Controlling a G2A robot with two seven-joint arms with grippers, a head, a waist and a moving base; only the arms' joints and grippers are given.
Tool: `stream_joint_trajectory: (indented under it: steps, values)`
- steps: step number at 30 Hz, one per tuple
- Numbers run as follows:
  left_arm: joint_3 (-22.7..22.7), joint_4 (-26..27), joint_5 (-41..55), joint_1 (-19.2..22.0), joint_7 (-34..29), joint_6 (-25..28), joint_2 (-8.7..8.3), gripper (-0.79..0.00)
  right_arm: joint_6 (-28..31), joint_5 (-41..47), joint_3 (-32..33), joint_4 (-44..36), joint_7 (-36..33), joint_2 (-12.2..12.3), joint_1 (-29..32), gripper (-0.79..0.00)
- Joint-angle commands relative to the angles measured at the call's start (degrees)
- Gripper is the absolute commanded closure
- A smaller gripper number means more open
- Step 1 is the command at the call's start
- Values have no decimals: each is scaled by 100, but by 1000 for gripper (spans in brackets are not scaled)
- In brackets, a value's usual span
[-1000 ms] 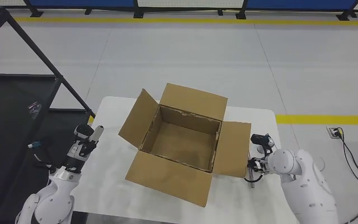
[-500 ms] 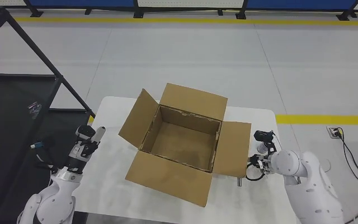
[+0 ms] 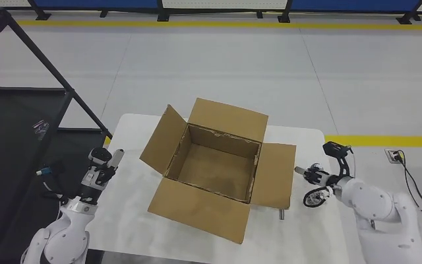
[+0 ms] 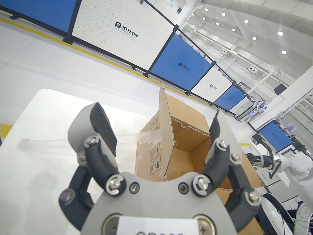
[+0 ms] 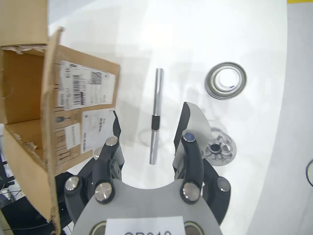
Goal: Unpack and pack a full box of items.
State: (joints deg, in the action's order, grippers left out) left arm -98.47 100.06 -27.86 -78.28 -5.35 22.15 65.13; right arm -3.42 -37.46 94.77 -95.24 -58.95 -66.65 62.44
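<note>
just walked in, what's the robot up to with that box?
The brown cardboard box sits open and empty on the white table. The right end effector hangs open over a slim silver metal rod lying on the table beside the box, with a silver metal ring and a grey spoked metal disc nearby. The left end effector is open too, holding nothing, at the box's other side.
</note>
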Motion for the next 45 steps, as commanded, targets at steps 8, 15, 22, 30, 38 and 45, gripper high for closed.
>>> stream_joint_trajectory:
  steps: [8,15,22,30,38,45]
  values:
    - [-66,-2,7,-48,35,61,-3,-785,850,1262,117,284,409,29,-176,-785]
    - [-155,11,60,-105,65,69,-5,-785,1051,1591,-8,301,267,70,-283,-785]
    - [-173,30,61,-123,69,77,-4,-785,973,1574,-360,660,-43,108,-697,-785]
    - [-178,40,65,-126,68,106,-3,-785,779,1366,-986,913,-259,107,-1273,-785]
    - [-296,33,128,-184,125,120,-5,-785,665,1236,-1596,1557,-361,65,-1981,-785]
    - [-361,12,163,-232,169,129,-4,-785,947,1466,-1906,2224,-459,31,-2503,-785]
